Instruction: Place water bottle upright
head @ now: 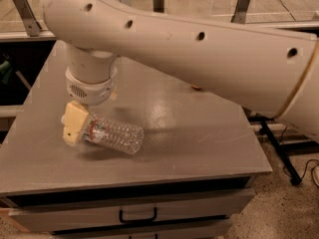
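The water bottle (115,135) is a clear ribbed plastic bottle with a red band near its neck. It lies on its side on the grey table (199,133), left of centre, with its base pointing right. My gripper (74,127) hangs from the white wrist and sits right at the bottle's neck end, low over the table. It covers most of the cap, which peeks out on the left. I cannot see whether it holds the neck.
My large white arm (199,49) spans the view from the upper right and hides most of the far table. A sliver of an orange fruit (197,88) shows under it. Drawers with a black handle (137,215) are below the front edge. Metal legs (279,148) stand to the right.
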Controlling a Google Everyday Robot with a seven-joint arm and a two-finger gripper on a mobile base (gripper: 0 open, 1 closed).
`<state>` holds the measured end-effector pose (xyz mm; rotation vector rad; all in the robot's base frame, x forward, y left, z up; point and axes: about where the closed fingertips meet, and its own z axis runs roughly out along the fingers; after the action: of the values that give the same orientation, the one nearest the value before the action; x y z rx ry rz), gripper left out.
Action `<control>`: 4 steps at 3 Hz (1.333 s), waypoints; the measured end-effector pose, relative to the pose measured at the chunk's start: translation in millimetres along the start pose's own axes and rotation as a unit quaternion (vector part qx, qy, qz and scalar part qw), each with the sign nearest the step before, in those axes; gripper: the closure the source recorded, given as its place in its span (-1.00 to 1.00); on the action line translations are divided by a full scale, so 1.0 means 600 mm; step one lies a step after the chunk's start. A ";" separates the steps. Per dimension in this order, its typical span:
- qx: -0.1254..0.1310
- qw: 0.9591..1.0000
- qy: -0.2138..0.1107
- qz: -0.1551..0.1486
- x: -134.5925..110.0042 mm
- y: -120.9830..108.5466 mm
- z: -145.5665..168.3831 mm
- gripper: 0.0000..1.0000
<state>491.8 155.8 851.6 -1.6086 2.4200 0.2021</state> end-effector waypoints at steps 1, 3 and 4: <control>0.014 1.000 0.003 0.012 0.013 -0.011 0.012 -0.20; 0.033 0.999 -0.034 0.009 -0.005 -0.037 -0.018 0.73; 0.055 0.993 -0.101 -0.012 -0.049 -0.077 -0.089 1.00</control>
<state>539.4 151.4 911.3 -1.4923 2.2189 0.2128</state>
